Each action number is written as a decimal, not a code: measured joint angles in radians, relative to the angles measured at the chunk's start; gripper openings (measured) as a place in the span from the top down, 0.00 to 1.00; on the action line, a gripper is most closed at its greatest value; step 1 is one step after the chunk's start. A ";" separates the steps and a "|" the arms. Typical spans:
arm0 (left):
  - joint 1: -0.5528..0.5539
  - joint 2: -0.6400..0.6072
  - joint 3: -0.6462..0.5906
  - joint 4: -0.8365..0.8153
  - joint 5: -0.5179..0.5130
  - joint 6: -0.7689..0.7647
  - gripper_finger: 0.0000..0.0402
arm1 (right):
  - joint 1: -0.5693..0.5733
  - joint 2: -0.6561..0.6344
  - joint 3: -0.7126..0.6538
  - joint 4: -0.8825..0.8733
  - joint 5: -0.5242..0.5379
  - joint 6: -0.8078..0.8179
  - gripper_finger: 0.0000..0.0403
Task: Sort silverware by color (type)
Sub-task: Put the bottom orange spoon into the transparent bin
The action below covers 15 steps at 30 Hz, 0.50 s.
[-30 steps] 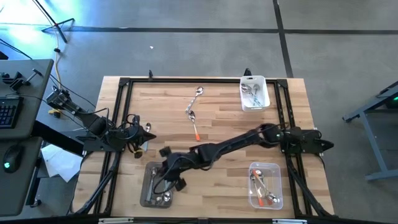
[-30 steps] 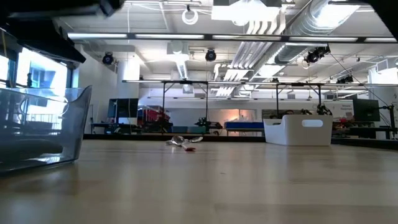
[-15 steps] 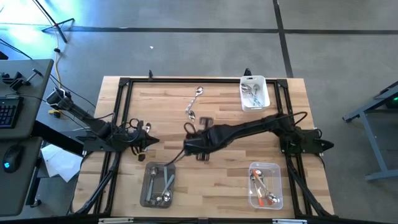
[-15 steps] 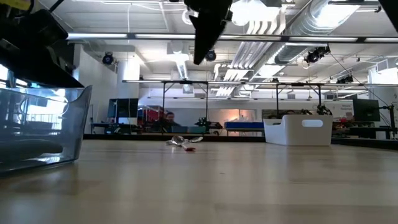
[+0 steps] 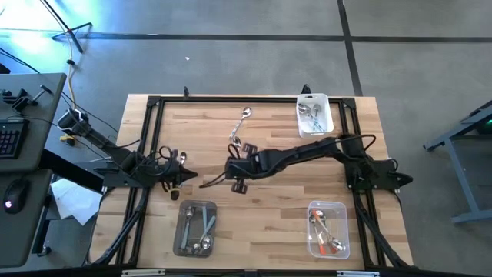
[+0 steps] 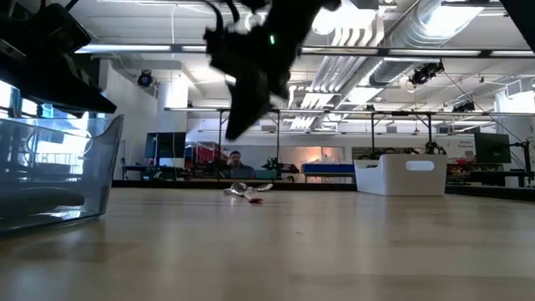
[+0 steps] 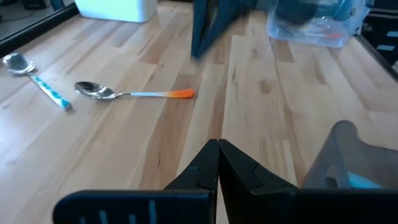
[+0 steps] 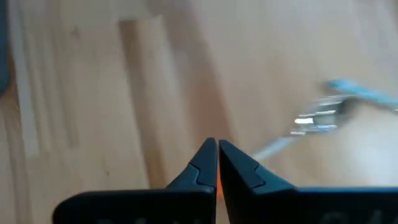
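Two spoons lie loose on the far middle of the table. One is blue-handled (image 5: 244,115) (image 7: 37,76); the other is orange-handled (image 5: 236,143) (image 7: 127,93), and the right arm covers its handle end from above. My right gripper (image 5: 238,168) (image 8: 217,146) hangs shut and empty above mid-table, just near-left of them, slanting down toward the table's left (image 6: 230,132). My left gripper (image 5: 184,175) (image 7: 218,144) waits shut at the left edge, empty. More spoons lie in three tubs.
A white tub (image 5: 315,115) stands at the far right. A clear tub (image 5: 328,228) with orange spoons is at the near right, and another clear tub (image 5: 196,228) (image 6: 58,171) with blue and plain spoons at the near left. A black frame (image 5: 231,98) rims the table.
My right gripper has swung from above the near-left clear tub toward the far edge and the table's middle, close to the two loose spoons, rolling as it went. The left arm has sunk a little at the left edge, then held still.
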 joint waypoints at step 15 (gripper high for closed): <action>-0.030 0.000 0.000 0.023 -0.004 -0.009 1.00 | -0.037 -0.012 -0.364 0.453 0.234 0.392 1.00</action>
